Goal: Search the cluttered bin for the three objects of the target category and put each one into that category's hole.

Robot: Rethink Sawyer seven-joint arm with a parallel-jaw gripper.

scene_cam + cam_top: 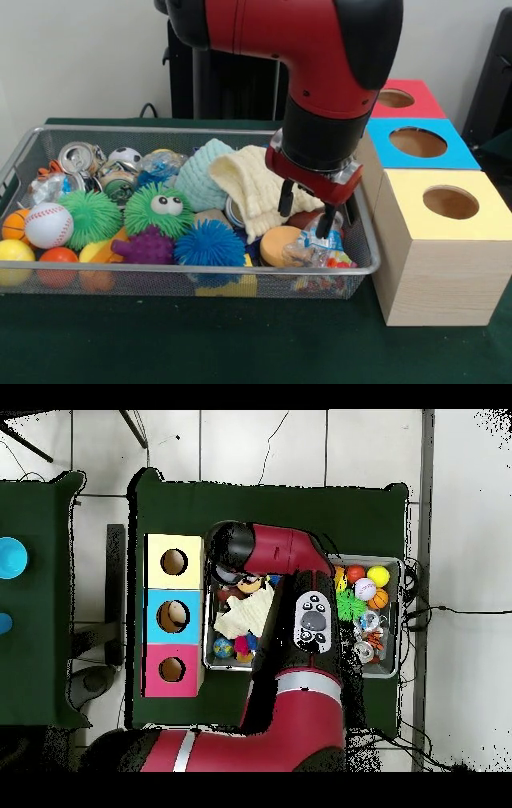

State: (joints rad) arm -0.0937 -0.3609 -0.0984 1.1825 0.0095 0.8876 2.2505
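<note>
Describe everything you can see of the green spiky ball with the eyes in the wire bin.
The green spiky ball is a round toy covered in soft-looking, rubbery green bristles, with two white googly eyes with black pupils facing the front camera. It lies among the clutter in the middle of the wire bin, resting against the purple knobbly ball and the blue spiky ball below it, with a second, eyeless green spiky ball beside it. The gripper is well apart from it.
</note>
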